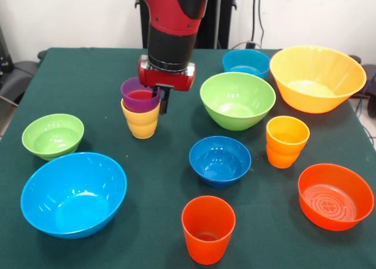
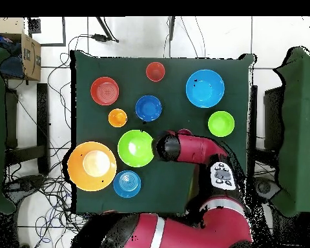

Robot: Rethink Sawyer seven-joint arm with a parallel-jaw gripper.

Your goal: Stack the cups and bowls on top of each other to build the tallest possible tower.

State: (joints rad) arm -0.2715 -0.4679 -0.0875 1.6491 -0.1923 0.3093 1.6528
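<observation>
A purple cup [image 1: 140,96] sits nested in a yellow cup [image 1: 141,122] at the table's middle left in the front view, forming a short tower. My gripper [image 1: 161,104] hangs at the purple cup's right rim, right against it. The arm [image 2: 183,148] hides most of both cups and the gripper in the overhead view. A red-orange cup [image 1: 208,229] [image 2: 155,71] and an orange-yellow cup [image 1: 287,141] [image 2: 117,117] stand alone. Loose bowls: dark blue [image 1: 220,160], green [image 1: 237,100], small green [image 1: 53,135], large light blue [image 1: 73,194], orange-red [image 1: 335,195], large orange-yellow [image 1: 317,78], teal [image 1: 246,62].
All things stand on a dark green table [image 1: 106,63]. The green bowl [image 2: 136,148] lies right next to the arm's end in the overhead view. Cables and a cardboard box [image 2: 30,55] lie on the floor beside the table.
</observation>
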